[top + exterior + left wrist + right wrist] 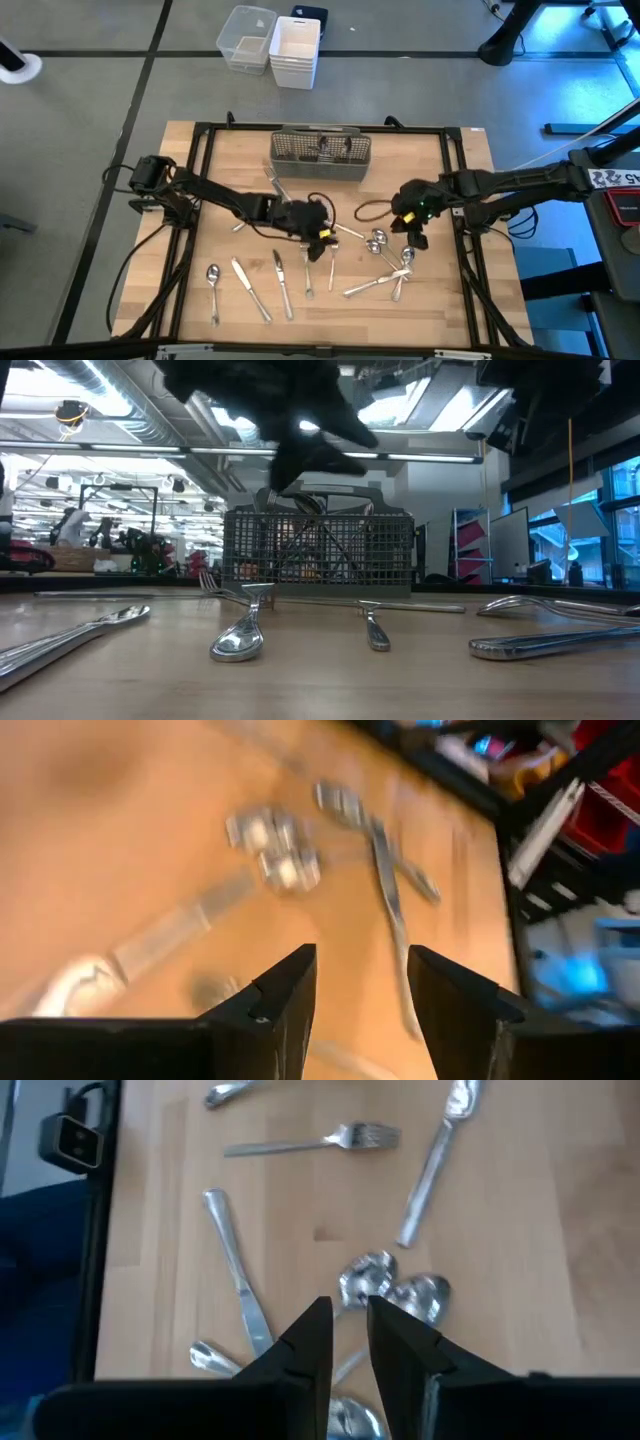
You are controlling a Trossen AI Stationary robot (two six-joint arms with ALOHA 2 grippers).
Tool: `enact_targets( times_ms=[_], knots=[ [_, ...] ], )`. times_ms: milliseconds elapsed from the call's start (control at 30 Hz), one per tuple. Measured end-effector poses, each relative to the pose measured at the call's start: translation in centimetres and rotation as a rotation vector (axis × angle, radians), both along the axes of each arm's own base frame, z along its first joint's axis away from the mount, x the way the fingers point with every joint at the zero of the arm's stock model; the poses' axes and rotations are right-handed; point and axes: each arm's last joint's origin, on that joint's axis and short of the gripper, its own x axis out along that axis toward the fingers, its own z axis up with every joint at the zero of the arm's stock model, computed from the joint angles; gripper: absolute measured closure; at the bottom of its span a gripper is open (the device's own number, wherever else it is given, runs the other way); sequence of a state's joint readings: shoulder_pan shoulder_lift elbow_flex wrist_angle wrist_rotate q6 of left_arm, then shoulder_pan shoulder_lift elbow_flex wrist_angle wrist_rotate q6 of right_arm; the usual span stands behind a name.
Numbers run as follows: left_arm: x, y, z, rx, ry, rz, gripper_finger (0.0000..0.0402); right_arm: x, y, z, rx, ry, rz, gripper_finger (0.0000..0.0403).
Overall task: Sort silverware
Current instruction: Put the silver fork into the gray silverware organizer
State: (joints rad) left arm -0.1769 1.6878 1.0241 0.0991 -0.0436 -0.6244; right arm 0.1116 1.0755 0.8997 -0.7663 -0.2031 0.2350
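The silverware lies flat on the wooden table (230,160). A spoon (213,285), two knives (250,290) and forks (308,272) form a row at the near left. A cluster of spoons (385,255) lies at the near right, and it also shows in the right wrist view as spoons (395,1285). My left gripper (318,242) hovers over the table's middle, beside the forks. It is open with nothing between its fingers (285,990). My right gripper (412,232) hangs above the spoon cluster. Its fingers (318,1325) stand a narrow gap apart, and nothing shows between them.
A grey wire-mesh caddy (320,152) stands at the table's far middle, with a fork (276,186) lying just in front of it. A black frame (196,190) borders the table. A dark cable loop (372,210) lies near the right gripper. White bins (272,42) sit on the floor beyond.
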Motion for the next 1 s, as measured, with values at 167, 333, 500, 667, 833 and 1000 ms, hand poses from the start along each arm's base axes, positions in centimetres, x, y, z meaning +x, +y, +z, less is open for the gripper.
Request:
enact_targets(
  times_ms=[167, 333, 500, 667, 833, 1000],
  knots=[
    [-1.6, -2.7, -1.3, -0.275, 0.227, 0.04, 0.0249, 0.7, 1.5, -0.2, -0.021, -0.035, 0.055, 0.0333],
    [-3.1, -4.5, -2.2, -0.394, 0.408, 0.153, 0.0249, 1.2, 2.1, -0.6, -0.076, -0.043, 0.081, 0.0333],
    [-4.0, -5.1, -2.7, -0.384, 0.459, 0.287, 0.0249, 2.0, 2.1, -1.4, -0.133, -0.026, 0.074, 0.0333],
    [-4.0, -5.0, -3.5, -0.386, 0.462, 0.409, 0.0249, 3.2, 2.2, -2.3, -0.184, -0.034, 0.086, 0.0333],
    [-3.6, -5.1, -5.0, -0.403, 0.496, 0.466, 0.0249, 4.3, 2.5, -3.1, -0.204, -0.043, 0.109, 0.0333],
    [-3.4, -5.1, -5.9, -0.407, 0.516, 0.493, 0.0249, 4.9, 2.6, -3.5, -0.222, -0.052, 0.133, 0.0333]
  ],
)
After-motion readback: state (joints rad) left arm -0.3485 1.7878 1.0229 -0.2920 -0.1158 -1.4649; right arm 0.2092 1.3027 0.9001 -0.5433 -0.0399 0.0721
